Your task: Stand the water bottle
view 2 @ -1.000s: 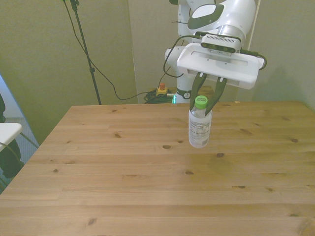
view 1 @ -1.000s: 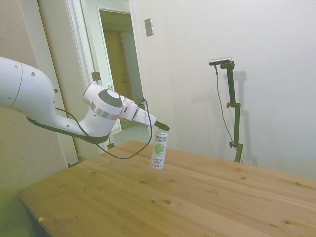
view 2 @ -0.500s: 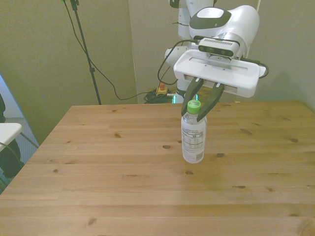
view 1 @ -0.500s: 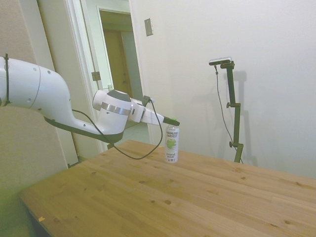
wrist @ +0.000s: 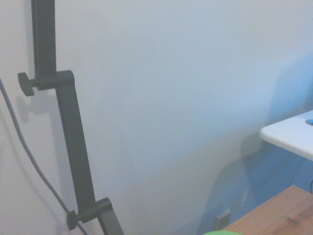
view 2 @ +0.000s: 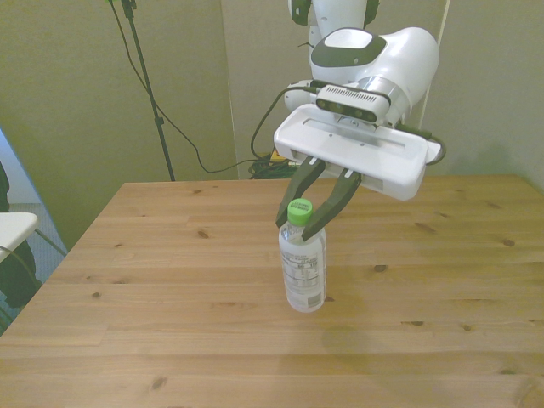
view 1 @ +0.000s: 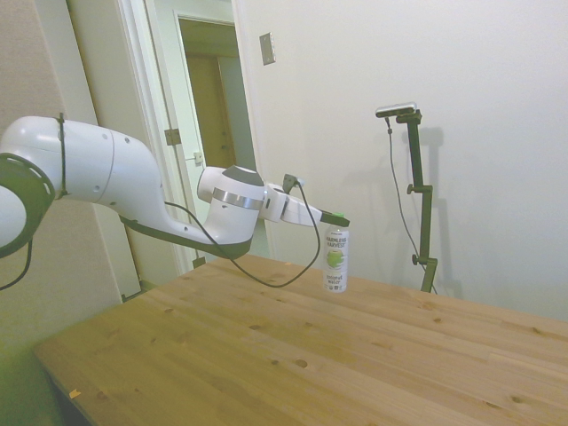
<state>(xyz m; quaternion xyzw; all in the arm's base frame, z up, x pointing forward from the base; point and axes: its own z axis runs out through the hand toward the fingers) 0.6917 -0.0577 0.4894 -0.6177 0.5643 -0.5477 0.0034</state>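
The water bottle point(view 2: 303, 268) hangs upright from its green cap point(view 2: 299, 210), a slim clear bottle with a white label bearing a green mark point(view 1: 335, 259). My gripper point(view 2: 311, 212) is shut on the cap and neck, with the dark fingers point(view 2: 293, 194) angled down on either side. In the side view the bottle's base hangs well clear of the wooden table point(view 1: 293, 355). In the front view it stands over the table's middle point(view 2: 170, 280). The wrist view shows only a sliver of the green cap point(wrist: 222, 233) at the frame's edge.
A white wall fills most of the wrist view, with a corner of the wooden table point(wrist: 279, 210) and a white surface point(wrist: 288, 137) beyond it. A doorway point(view 1: 213, 115) stands behind the arm in the side view.
The arm has carried the bottle outward from the robot, toward the table's middle. In the front view the bottle moved down and to the left. The grip on the cap held throughout.
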